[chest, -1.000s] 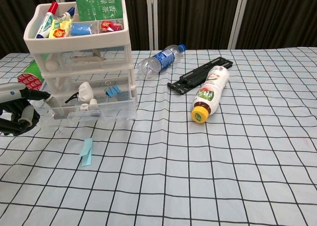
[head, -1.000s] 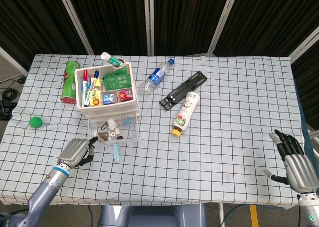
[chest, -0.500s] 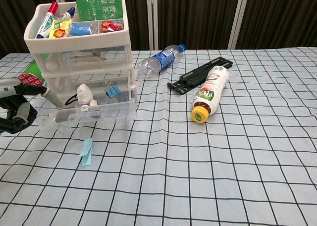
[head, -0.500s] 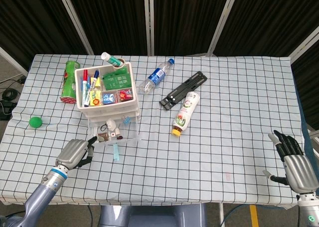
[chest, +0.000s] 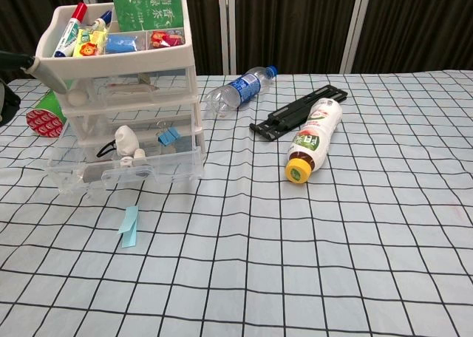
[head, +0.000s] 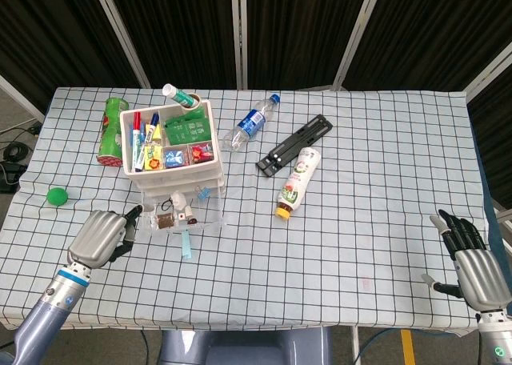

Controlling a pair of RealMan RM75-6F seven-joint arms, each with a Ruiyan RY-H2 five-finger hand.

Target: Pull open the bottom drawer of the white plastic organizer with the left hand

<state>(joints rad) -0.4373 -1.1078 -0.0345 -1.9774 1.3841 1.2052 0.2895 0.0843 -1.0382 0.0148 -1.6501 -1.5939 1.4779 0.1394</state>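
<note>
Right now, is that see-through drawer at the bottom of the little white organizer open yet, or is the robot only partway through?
It looks done. The bottom drawer juts out in front of the white organizer, its clips and small items exposed from above. The left hand is beside the drawer's left corner, holding nothing that I can see; whether it touches the drawer is unclear. The right hand rests open above the table's right edge. Little seems left to do.
</note>
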